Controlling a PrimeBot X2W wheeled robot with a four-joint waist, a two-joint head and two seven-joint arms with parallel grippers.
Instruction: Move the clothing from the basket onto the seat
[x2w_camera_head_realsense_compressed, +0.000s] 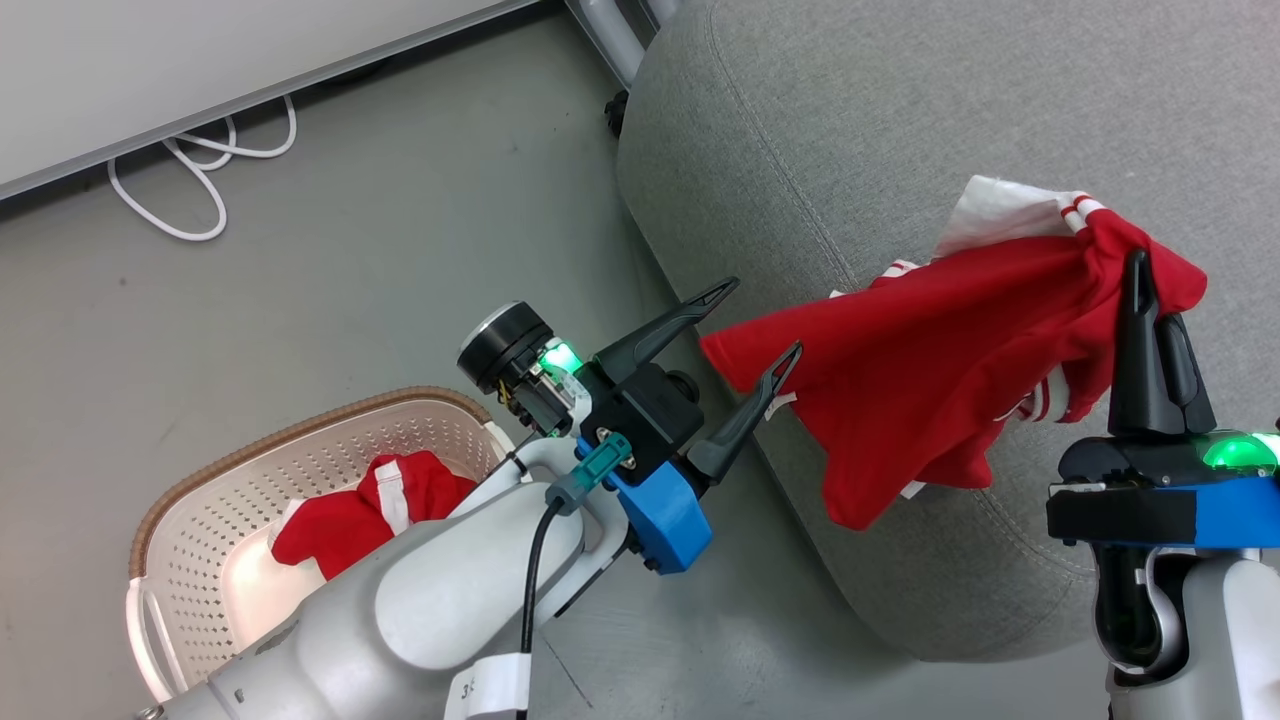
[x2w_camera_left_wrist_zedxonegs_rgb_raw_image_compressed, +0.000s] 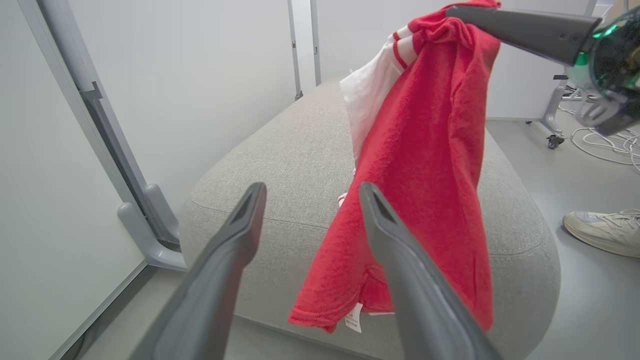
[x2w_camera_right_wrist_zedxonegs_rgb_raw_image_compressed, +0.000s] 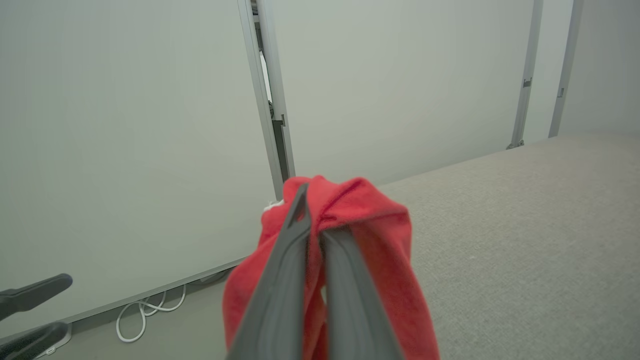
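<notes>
**One aloft, one waiting**

Head view gives you the basket (x2w_camera_head_realsense_compressed: 300, 470), one red garment (x2w_camera_head_realsense_compressed: 340, 525) inside; left gripper (x2w_camera_head_realsense_compressed: 766, 316) spread wide; right gripper (x2w_camera_head_realsense_compressed: 1150, 300) pinching the white-trimmed garment (x2w_camera_head_realsense_compressed: 930, 390), hanging over the seat (x2w_camera_head_realsense_compressed: 900, 120) edge. Left wrist view adds a shoe (x2w_camera_left_wrist_zedxonegs_rgb_raw_image_compressed: 600, 231).

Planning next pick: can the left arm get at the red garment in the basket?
Probably yes: left gripper is open and empty, and the red garment lies uncovered in the basket. It points away, toward the grey seat.
</notes>
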